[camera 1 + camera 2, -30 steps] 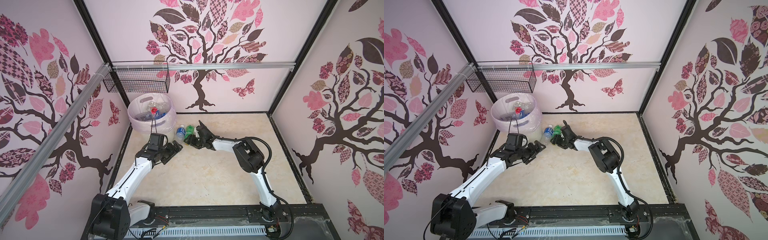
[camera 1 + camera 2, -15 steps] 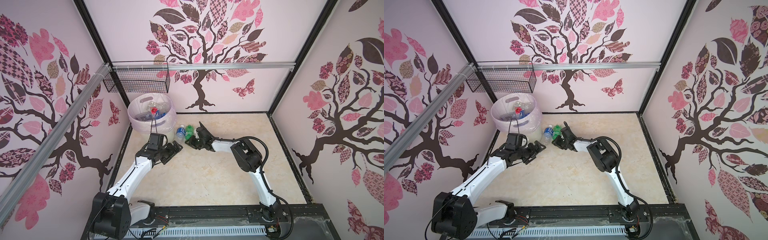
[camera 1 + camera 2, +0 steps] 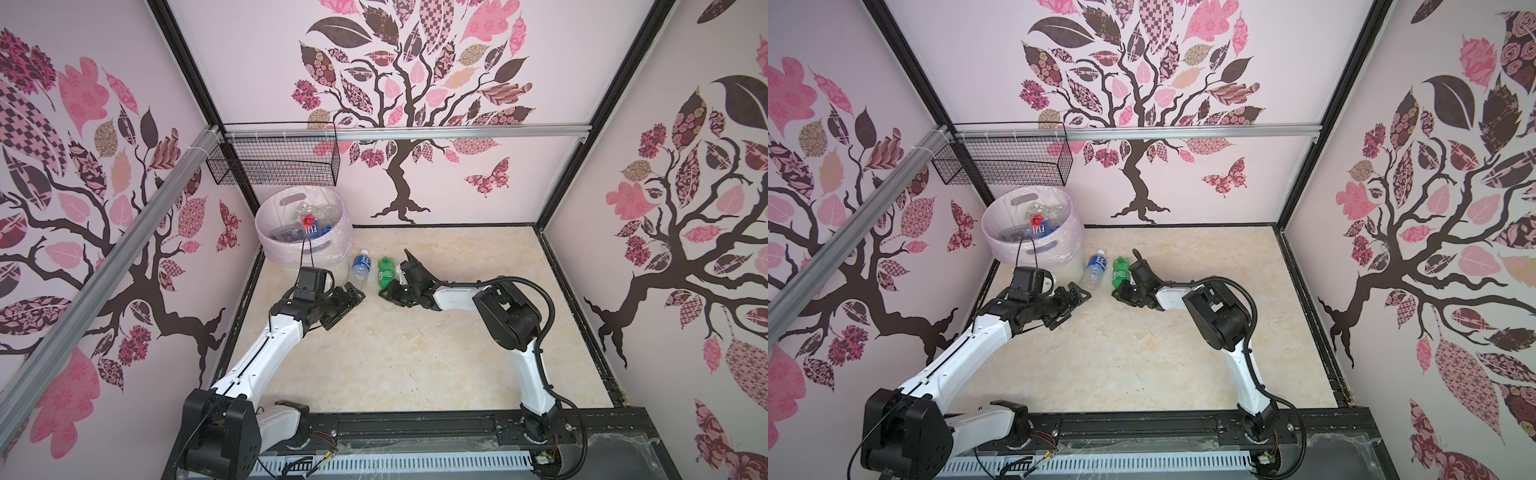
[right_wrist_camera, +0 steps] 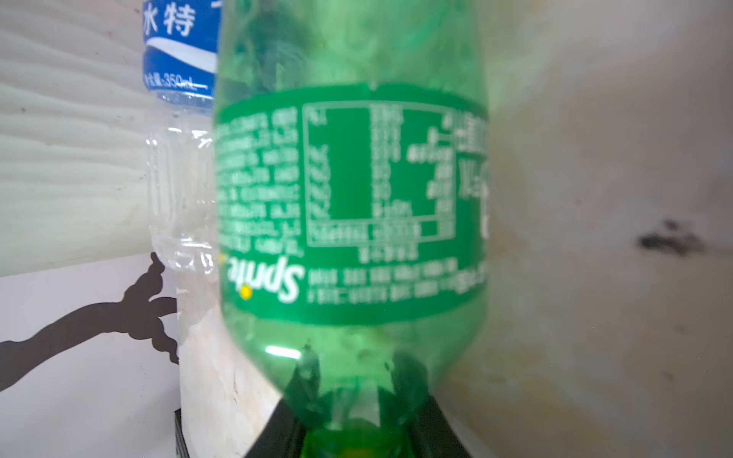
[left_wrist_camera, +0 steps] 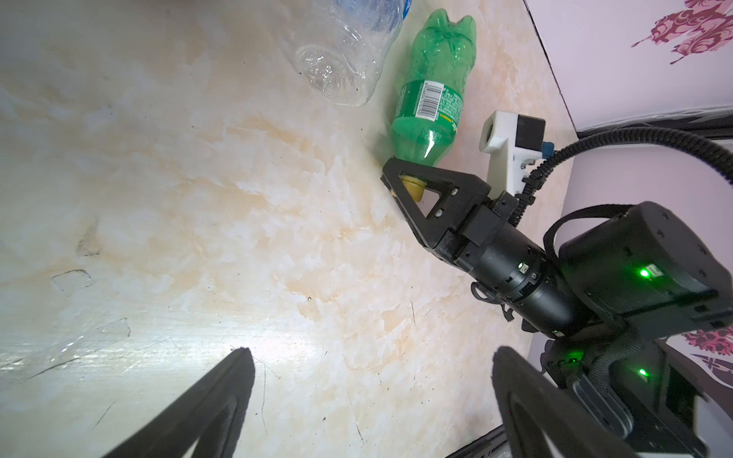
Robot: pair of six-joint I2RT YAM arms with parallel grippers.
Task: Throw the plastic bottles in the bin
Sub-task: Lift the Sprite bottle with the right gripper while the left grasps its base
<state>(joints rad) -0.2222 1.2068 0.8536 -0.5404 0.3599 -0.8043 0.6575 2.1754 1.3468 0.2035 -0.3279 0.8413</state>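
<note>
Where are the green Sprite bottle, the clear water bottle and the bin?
green Sprite bottle (image 5: pixel 430 99): left wrist view, on its label.
clear water bottle (image 3: pixel 361 263): a top view, on its blue label.
bin (image 3: pixel 282 254): a top view, on its front wall.

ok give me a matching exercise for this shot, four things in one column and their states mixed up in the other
Column 1
1. green bottle
2. clear bottle with blue label
3. left gripper
4. bin

Column 2
A. open, holding nothing
B. has several bottles inside
C. lying on the table, cap end clamped in the right gripper
D. lying loose on the table, not gripped

Pairs: 1-C, 2-D, 3-A, 4-B
</note>
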